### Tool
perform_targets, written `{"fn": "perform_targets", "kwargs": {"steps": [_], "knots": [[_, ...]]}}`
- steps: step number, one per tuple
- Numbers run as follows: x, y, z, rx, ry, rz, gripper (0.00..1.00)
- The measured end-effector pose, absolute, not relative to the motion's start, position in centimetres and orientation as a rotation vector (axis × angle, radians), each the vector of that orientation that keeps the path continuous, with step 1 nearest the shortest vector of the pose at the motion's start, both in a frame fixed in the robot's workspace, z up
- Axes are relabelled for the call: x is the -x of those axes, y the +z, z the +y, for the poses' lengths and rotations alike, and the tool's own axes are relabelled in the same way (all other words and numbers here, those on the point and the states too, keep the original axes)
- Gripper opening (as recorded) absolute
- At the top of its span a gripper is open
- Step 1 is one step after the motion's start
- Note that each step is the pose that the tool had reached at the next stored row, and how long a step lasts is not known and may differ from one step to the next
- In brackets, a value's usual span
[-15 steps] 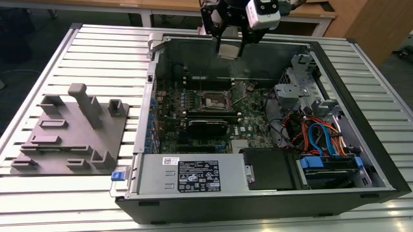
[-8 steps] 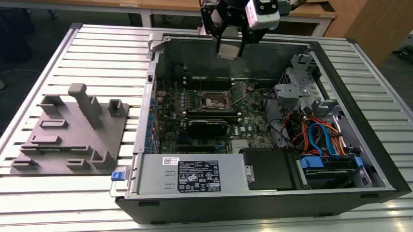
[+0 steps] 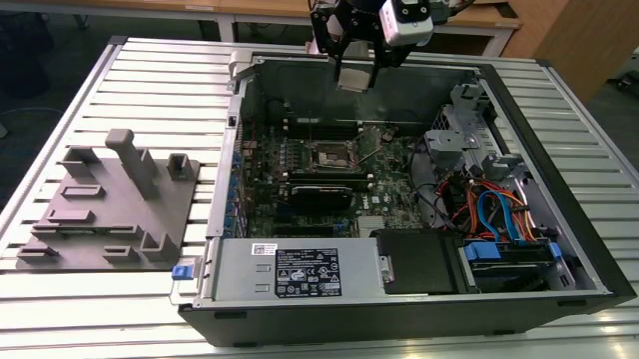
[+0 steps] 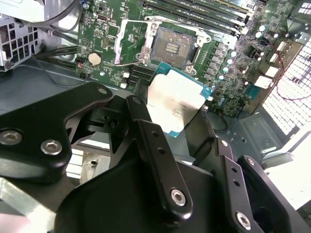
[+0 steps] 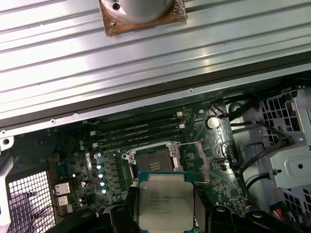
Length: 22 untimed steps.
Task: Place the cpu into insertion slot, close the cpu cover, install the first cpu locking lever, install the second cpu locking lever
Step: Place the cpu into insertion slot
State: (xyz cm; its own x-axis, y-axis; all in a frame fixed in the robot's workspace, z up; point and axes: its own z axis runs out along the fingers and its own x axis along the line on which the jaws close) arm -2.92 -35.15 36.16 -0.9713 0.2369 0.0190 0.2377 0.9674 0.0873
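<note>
At twelve o'clock the exterior view is cropping my gripper; in the second wrist view it is covering one edge of the cpu.

Nothing is reading clearly: faint lettering is showing on the flat square silver-topped cpu in the gripper, and a white printed label on the grey metal box well apart from it.

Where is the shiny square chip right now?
In both wrist views the cpu sits gripped in the end effector, hanging over the open computer case, with the empty insertion slot just beyond it.
</note>
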Motion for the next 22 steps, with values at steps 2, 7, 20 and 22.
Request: {"fn": "perform_targets", "kwargs": {"steps": [2, 7, 20, 22], "knots": [[2.91, 36.16, -35.15, 0.383, -0.139, -3.107, 0.54], [2.92, 36.15, -35.15, 0.439, -0.139, -3.101, 0.54], [2.92, 36.14, -35.15, 0.489, -0.139, -3.095, 0.54], [2.92, 36.14, -35.15, 0.493, -0.139, -3.094, 0.54]]}}
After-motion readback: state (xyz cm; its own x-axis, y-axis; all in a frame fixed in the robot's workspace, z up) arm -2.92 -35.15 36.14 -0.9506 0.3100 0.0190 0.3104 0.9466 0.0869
